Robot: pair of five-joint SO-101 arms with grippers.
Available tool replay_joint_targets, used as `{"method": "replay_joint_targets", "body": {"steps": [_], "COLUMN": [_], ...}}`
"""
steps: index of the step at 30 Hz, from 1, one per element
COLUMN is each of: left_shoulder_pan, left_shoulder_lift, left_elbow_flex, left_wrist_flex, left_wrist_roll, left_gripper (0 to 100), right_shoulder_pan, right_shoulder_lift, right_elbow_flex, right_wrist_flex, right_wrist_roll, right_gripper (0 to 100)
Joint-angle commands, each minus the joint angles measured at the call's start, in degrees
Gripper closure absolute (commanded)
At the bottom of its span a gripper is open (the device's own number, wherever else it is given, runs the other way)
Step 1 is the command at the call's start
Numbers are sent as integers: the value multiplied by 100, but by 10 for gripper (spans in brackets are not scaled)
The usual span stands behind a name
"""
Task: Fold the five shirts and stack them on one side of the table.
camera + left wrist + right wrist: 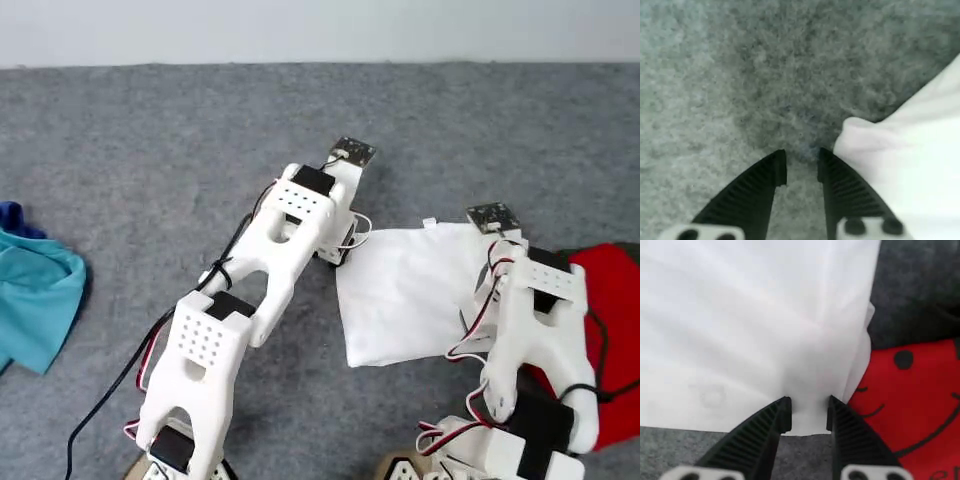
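The left fingers (765,185) stand slightly apart with nothing between them, tips low over the grey worktop (715,75). The 11 o'clock corner of the white shirt (910,165) lies just beside one of them. The right fingers (765,432) are apart too, over that shirt's 5 o'clock corner, where creases gather toward the gap. I'd say both sit at the edges so a side can be pinched and folded over.

The white shirt lies roughly flat, just right of the worktop's middle. Its 3 o'clock edge meets the red shirt (605,285), so room there looks tight and a careless pinch could catch both. Toward 9 o'clock bare worktop runs as far as the teal shirt (40,295) at the rim, and more runs toward 12 o'clock.
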Motion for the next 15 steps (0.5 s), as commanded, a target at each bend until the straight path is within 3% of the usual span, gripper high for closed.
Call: {"method": "replay_joint_targets", "body": {"steps": [1, 7, 11, 15], "left_shoulder_pan": [9, -255, -484, -466], "left_shoulder_lift": [-88, -607, -1169, -1231], "left_elbow_flex": [-189, -1262, -1314, -1121], "left_wrist_flex": [325, 1767, 1820, 1793], "left_wrist_roll": [26, -18, -18, -26], "left_gripper": [882, 882, 882, 882], "right_shoulder_pan": [127, 154, 110, -145], "right_shoulder_lift": [-277, -1314, -1982, -1982], "right_elbow_flex": [-62, -615, -949, -941], "right_wrist_flex": [-13, 787, 1323, 866], "right_wrist_roll": [62, 62, 9, 9], "right_gripper": [865, 862, 861, 842]}}
